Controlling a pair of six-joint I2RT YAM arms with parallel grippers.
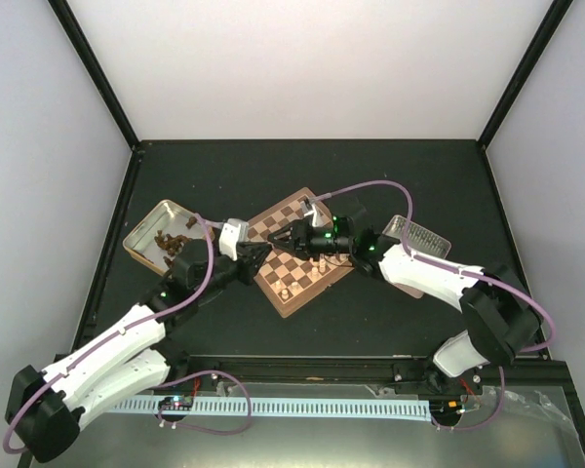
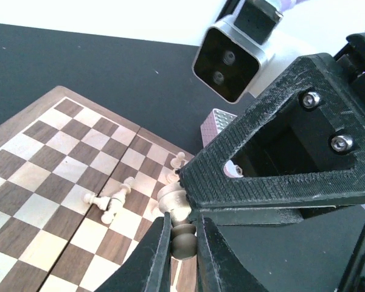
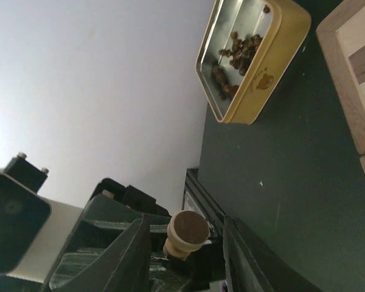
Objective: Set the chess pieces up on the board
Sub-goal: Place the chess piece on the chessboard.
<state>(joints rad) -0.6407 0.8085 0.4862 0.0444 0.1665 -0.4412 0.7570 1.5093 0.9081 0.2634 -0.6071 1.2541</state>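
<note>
Board (image 1: 297, 268) is seen as a tilted diamond at the centre of the top view, with both arms reaching in from the lower corners. A yellow tin (image 3: 267, 73) holding dark pieces (image 3: 234, 52) is found at the upper right of the right wrist view, well apart from the grippers. The left gripper (image 2: 182, 228) is clamped tight on a cream chess piece (image 2: 173, 199) at the bottom centre of the left wrist view. The right gripper (image 3: 187, 224) is spread partly open, its jaws either side of that piece with no contact seen. The piece's long axis is laid level, running from the left fingers toward the right gripper, base first. The left arm is judged the one to place it: free squares lie to the left in its wrist view, and the piece must be tipped upright. Other cream pieces (image 2: 109, 204) are seen toppled there.
</note>
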